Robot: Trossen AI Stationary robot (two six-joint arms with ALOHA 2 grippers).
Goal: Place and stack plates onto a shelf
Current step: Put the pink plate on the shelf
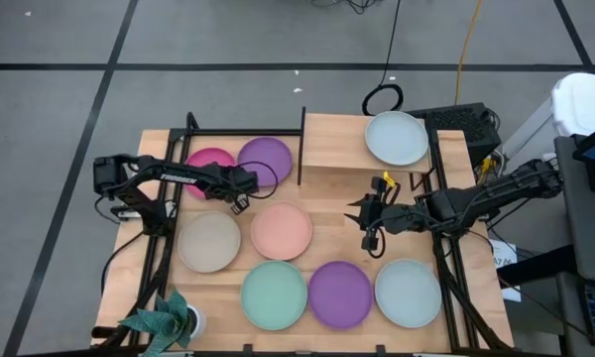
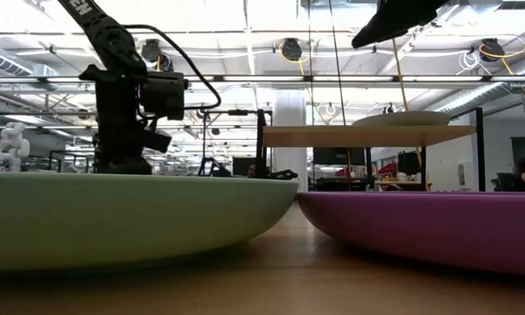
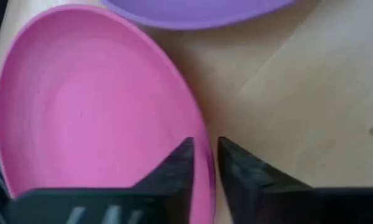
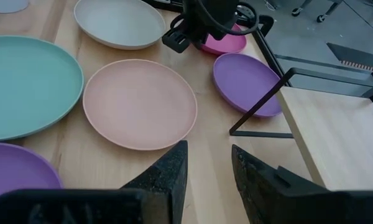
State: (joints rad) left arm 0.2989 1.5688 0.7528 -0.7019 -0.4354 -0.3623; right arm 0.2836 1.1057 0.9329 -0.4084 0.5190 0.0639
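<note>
The left gripper (image 3: 203, 163) pinches the magenta plate's (image 3: 87, 112) rim between narrowly parted fingers; the right gripper (image 4: 208, 165) hovers empty, slightly open.

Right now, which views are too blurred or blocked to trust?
Low view: the mint green plate and a purple plate loom soft-focused, blocking the tabletop. Left wrist view: the magenta plate is blurry at close range. High and right wrist views look clear.
</note>
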